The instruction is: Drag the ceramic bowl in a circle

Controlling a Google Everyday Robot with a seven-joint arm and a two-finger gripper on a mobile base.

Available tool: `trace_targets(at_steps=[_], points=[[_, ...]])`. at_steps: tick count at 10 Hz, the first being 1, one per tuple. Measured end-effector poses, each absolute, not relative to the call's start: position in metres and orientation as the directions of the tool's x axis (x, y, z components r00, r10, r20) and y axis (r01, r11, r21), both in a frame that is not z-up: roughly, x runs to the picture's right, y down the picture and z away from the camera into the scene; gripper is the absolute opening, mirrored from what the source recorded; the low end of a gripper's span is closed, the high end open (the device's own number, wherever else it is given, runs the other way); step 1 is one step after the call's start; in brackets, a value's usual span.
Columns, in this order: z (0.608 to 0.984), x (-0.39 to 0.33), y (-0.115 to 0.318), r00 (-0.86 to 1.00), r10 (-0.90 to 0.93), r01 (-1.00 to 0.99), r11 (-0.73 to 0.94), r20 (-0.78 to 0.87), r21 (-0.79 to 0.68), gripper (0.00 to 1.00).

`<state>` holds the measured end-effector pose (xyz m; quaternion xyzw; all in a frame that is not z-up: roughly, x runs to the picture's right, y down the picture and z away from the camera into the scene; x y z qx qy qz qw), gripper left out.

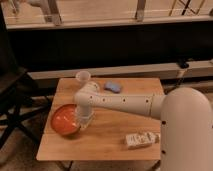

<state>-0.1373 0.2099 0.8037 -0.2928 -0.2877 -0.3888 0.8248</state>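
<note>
The ceramic bowl (64, 120), glossy orange, sits at about eight o'clock on the wooden tabletop (115, 137), near its left edge. My hand (85, 119) reaches down at the bowl's right rim (whether it grips the rim or is released, I cannot tell). My white arm (125, 104) stretches in from three o'clock. A translucent cup (82, 78) stands at eleven o'clock, a blue object (113, 87) at twelve, and a small white carton (142, 139) at five.

Wooden worktop (112, 142) in a dim room.
Dark wall (115, 47) beyond its far edge; black chair (12, 100) off its left edge; hand (85, 119) near that edge.
</note>
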Motion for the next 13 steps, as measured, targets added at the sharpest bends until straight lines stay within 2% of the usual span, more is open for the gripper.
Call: trace_targets(at_steps=[6, 10, 13], points=[[0.806, -0.126, 0.216, 0.551, -0.453, 0.792, 0.547, 0.701, -0.27, 0.0], [0.805, -0.143, 0.22, 0.545, -0.451, 0.795, 0.545, 0.706, -0.265, 0.0], [0.808, -0.119, 0.219, 0.558, -0.444, 0.786, 0.555, 0.701, -0.274, 0.0]])
